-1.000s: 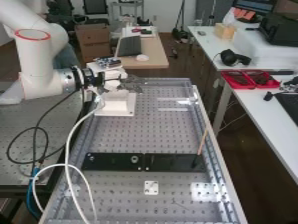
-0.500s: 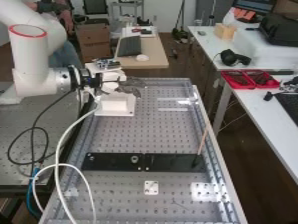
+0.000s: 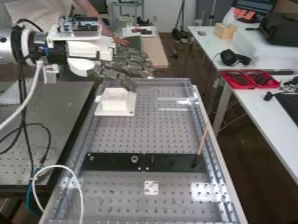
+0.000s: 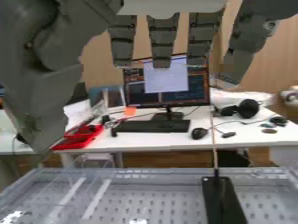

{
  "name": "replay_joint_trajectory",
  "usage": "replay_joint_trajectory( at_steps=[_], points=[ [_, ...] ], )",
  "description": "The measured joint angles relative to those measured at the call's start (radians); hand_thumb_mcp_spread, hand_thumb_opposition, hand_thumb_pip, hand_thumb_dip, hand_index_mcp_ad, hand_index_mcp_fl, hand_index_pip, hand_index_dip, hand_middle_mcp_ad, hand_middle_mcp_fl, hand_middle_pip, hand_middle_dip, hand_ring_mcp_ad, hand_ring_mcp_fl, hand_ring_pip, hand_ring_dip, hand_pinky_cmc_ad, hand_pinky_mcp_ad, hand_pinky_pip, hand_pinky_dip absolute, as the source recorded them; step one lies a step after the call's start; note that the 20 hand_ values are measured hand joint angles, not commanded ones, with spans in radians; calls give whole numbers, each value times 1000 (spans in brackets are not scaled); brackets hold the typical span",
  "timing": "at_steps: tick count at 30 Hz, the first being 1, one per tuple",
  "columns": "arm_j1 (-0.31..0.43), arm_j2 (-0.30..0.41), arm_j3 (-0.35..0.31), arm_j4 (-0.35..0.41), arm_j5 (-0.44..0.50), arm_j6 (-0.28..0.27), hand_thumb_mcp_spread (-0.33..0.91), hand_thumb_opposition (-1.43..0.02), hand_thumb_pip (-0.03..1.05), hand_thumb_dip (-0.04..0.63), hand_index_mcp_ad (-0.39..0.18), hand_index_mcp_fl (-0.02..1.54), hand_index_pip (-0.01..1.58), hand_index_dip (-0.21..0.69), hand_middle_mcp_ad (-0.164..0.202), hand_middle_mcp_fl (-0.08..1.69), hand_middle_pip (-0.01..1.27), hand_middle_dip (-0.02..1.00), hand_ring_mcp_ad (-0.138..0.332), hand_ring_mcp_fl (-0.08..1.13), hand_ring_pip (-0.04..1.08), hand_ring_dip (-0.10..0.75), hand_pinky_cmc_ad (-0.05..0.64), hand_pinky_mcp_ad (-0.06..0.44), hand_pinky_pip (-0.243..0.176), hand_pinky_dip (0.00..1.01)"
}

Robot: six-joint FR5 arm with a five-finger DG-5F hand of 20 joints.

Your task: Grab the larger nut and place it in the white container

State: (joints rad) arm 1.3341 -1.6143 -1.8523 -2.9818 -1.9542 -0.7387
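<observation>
The hand (image 3: 126, 66) is in the high view's upper left, raised above and behind the white container (image 3: 114, 106), with some fingers overlapping the container's back edge in that view. In the wrist view the hand (image 4: 163, 42) has its fingers straight and spread, the thumb off to one side, and nothing between them. The white container stands upright at the bench's far left; its contents cannot be made out. The larger nut is seen on the black bar (image 3: 174, 162).
The larger nut stands on the bar. A thin brown stick (image 3: 202, 141) rises from the bar's right end. A small white plate (image 3: 151, 188) lies nearer. Pale cables (image 3: 73, 175) loop along the bench's left side. Red trays (image 3: 249, 79) sit on the side table.
The hand has risen from beside the container, and the arm has swung up with it. The white cable has shifted left. The larger nut and the container have stayed where they were.
</observation>
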Motion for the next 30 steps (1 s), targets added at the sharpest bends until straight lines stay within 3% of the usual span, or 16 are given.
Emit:
replay_joint_trajectory(
  at_steps=[9, 30],
  points=[
    [-9, 74, -11, -41, 158, -33, 176, -742, 527, 113, -138, 33, 150, -17, 73, 2, 147, 269, 166, 0, 84, 178, 393, 330, -124, 686],
    [-17, 55, -6, -36, 147, -1, 176, -742, 527, 113, -138, 37, 105, -16, 73, 0, 143, 269, 166, 2, 86, 178, 415, 330, -124, 684]
  ],
)
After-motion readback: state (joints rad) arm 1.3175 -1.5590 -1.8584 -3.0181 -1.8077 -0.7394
